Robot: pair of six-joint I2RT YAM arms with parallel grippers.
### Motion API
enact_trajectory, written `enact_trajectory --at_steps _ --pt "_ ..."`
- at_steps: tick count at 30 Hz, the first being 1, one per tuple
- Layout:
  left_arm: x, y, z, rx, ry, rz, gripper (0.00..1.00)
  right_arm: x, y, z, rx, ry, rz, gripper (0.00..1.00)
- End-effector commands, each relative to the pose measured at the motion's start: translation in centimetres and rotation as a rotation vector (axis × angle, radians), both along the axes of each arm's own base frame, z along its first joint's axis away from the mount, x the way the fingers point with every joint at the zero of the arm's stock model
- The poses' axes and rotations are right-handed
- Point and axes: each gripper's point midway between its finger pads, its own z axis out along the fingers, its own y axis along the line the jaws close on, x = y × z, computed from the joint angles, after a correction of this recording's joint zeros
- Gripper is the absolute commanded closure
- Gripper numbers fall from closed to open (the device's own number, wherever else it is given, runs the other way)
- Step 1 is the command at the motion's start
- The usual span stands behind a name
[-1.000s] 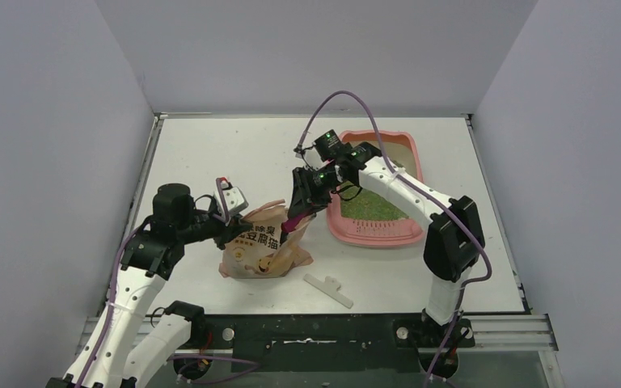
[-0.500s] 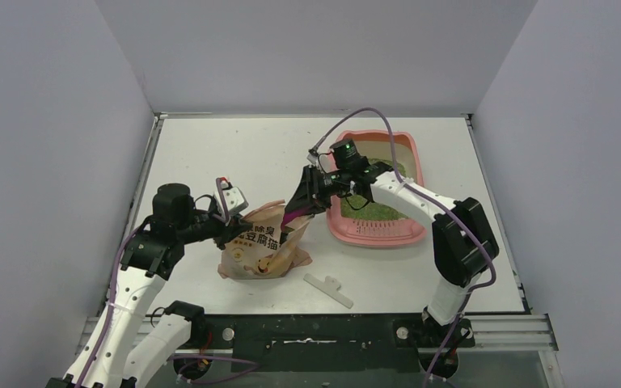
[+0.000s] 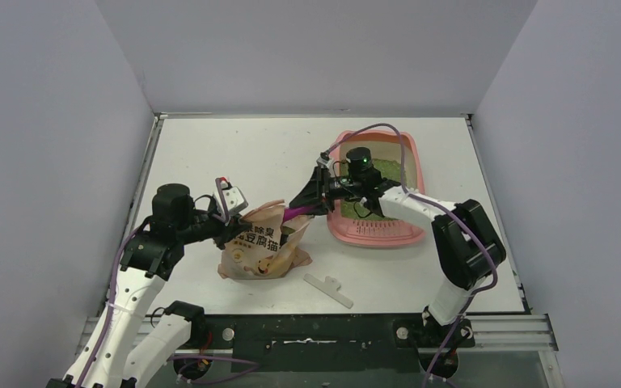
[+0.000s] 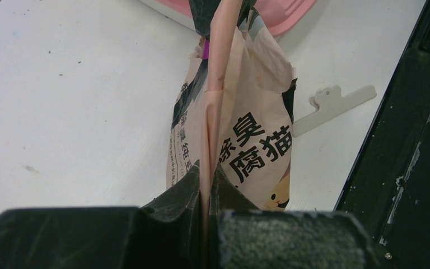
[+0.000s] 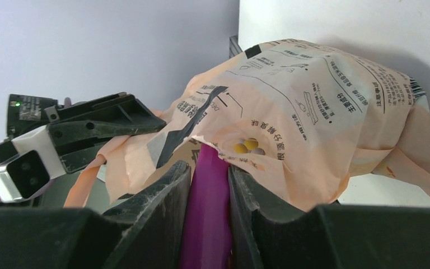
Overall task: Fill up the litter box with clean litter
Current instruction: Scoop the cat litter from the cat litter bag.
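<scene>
One view, overhead, with green litter [image 3: 386,170]

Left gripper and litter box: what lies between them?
In the top view, the litter bag, pinched by the left gripper, then the magenta scoop held by the right gripper at the bag's mouth, before the litter box.

The magenta scoop [image 5: 208,218] has its far end hidden inside the paper bag [image 5: 313,106]
</scene>
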Motion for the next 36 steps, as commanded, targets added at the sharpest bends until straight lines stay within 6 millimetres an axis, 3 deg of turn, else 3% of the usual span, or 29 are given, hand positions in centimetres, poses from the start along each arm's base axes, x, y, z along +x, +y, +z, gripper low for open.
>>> enact_trajectory --at_steps 1,8,22,33,36 --pt "0.1 -1.0 4.0 -0.066 -0.109 -0.049 1.00 1.4 -1.5 7.4 0.219 -0.160 -0.055 1.00" --pt "0.1 -1.0 4.2 -0.065 -0.112 -0.044 1.00 1.6 -3.1 8.1 0.279 -0.145 -0.092 1.00" --pt "0.1 -1.0 4.2 -0.063 -0.109 -0.044 1.00 1.8 -5.8 7.0 0.167 -0.168 -0.138 1.00" --pt "0.1 -0.9 4.4 -0.060 -0.113 -0.042 1.00 1.7 -7.2 7.2 0.188 -0.149 -0.166 1.00" --pt "0.1 -0.9 4.4 -0.060 -0.115 -0.043 1.00 1.6 -6.3 6.7 0.202 -0.129 -0.176 1.00"
